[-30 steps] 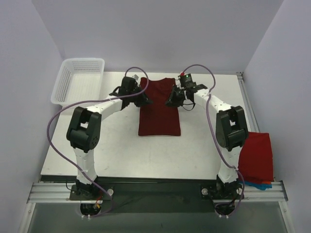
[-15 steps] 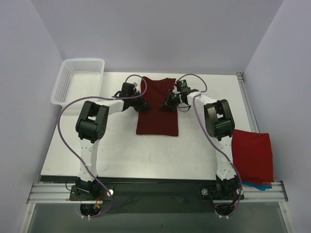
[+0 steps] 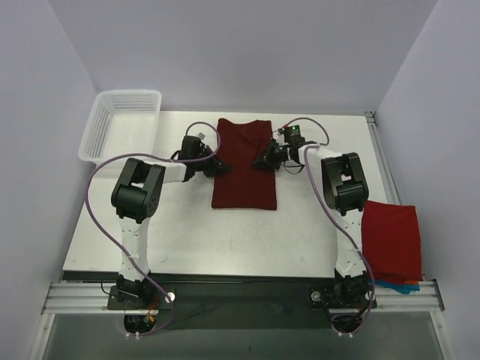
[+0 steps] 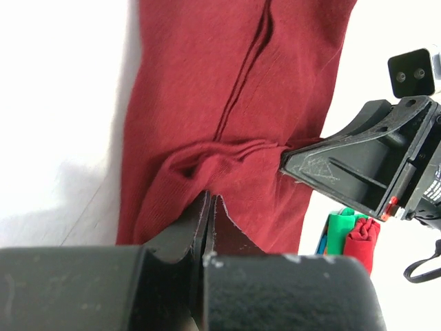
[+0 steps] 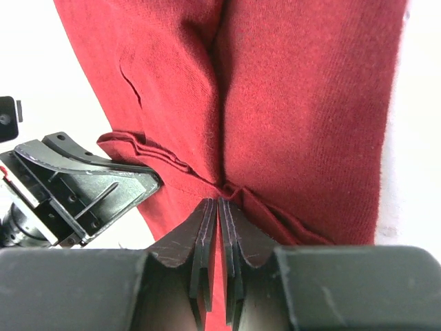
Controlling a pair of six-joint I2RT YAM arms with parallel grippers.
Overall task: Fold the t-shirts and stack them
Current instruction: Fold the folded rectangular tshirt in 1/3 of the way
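**While I pinched the dark maroon t-shirt (image 3: 244, 180) from both sides**

As it lay flat on the table (image 3: 187, 225) between my arms, my left gripper (image 3: 218, 166) was clamped tight on a bunched fold at its left edge. My right gripper (image 3: 263, 160) was closed on a fold at its right edge. The brighter red t-shirt (image 3: 390, 240) lay folded well apart, right of my right arm.

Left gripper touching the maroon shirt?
Touching. Left wrist view shows the left gripper shut on a pinched fold of the maroon shirt.
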